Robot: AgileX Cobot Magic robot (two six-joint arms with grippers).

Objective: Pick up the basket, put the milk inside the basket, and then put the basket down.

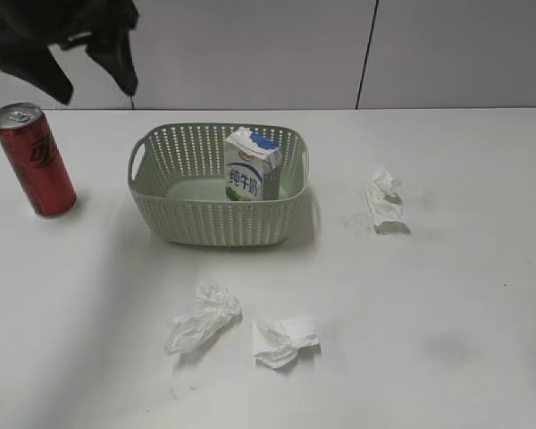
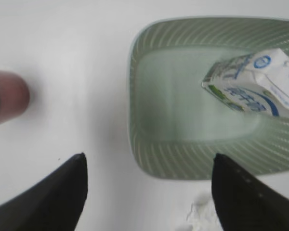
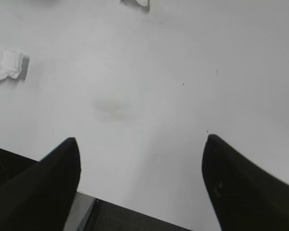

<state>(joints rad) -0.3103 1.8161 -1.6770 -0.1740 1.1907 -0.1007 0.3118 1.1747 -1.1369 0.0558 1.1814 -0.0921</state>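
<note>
The pale green basket [image 1: 174, 210] stands on the white table left of centre. The milk [image 1: 250, 167], a white carton with a blue top, stands upright inside it at the right end. In the left wrist view the basket [image 2: 149, 166] is seen from above with the milk [image 2: 253, 84] inside. My left gripper [image 1: 94, 71] is open and empty, raised high at the far left above the table; its fingers [image 2: 147, 166] frame the basket's near rim. My right gripper [image 3: 140, 147] is open and empty over bare table near the front edge; it is out of the exterior view.
A red soda can [image 1: 34, 159] stands left of the basket and also shows in the left wrist view [image 2: 5, 96]. Crumpled tissues lie in front of the basket [image 1: 203, 317] [image 1: 286, 340] and to its right [image 1: 384, 204]. The table's front edge [image 3: 135, 211] is below the right gripper.
</note>
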